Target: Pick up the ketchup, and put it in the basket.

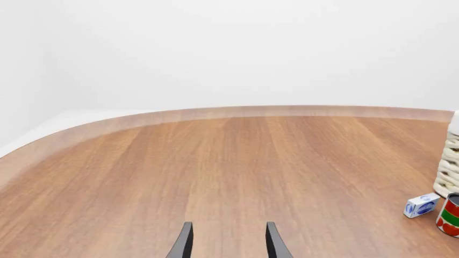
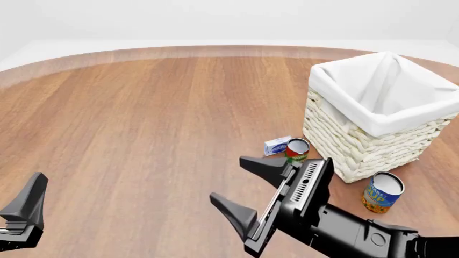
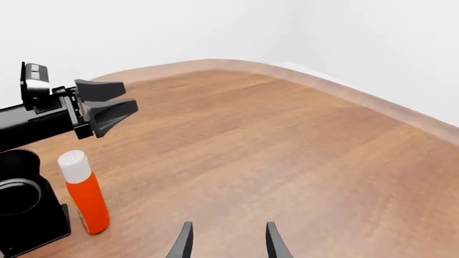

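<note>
The ketchup [image 3: 85,194] is out of the front view; the basket [image 1: 449,164] is cropped at the left wrist view's edge.

At the bottom middle of the frame, the right end effector [image 3: 225,242] shows two dark fingertips [image 3: 184,241] with a gap between them, and nothing sits in that gap. The ketchup [image 3: 85,193], an orange-red bottle with a white cap, stands upright on the brown wooden bench [image 3: 272,156] at the lower left of the frame, just beside a black block at the left edge. Above the bottle, at the upper left of the frame, the left end effector [image 3: 106,107] reaches in from the left on its black arm, and its dark fingers are spread apart above the bench.
</note>
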Robot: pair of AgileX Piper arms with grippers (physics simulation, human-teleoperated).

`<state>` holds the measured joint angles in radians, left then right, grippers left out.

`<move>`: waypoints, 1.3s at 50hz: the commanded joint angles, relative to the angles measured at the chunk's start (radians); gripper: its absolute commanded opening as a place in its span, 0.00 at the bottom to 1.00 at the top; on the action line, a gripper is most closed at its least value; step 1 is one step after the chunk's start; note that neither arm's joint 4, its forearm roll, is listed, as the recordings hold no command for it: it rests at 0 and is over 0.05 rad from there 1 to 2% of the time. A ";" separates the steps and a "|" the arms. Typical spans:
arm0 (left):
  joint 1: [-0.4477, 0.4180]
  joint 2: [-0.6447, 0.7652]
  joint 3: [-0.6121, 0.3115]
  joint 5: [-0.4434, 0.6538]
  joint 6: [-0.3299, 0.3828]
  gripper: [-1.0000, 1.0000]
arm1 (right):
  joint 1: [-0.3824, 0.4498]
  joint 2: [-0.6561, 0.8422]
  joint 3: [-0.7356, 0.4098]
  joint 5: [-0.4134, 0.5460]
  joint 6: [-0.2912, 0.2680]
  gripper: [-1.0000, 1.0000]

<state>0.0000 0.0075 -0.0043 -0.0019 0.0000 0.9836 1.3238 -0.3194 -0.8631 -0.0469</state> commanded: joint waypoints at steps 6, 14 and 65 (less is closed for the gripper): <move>0.000 0.000 0.000 0.000 0.000 1.00 | 0.025 0.021 -0.017 -0.010 0.003 1.00; 0.000 0.000 0.000 0.000 0.000 1.00 | 0.046 0.033 -0.028 -0.006 0.002 1.00; 0.000 0.000 0.000 0.000 0.000 1.00 | 0.162 0.138 -0.090 -0.009 0.026 1.00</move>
<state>0.0000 0.0075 -0.0043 -0.0019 0.0000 1.1280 1.4497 -0.3971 -0.8806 -0.0208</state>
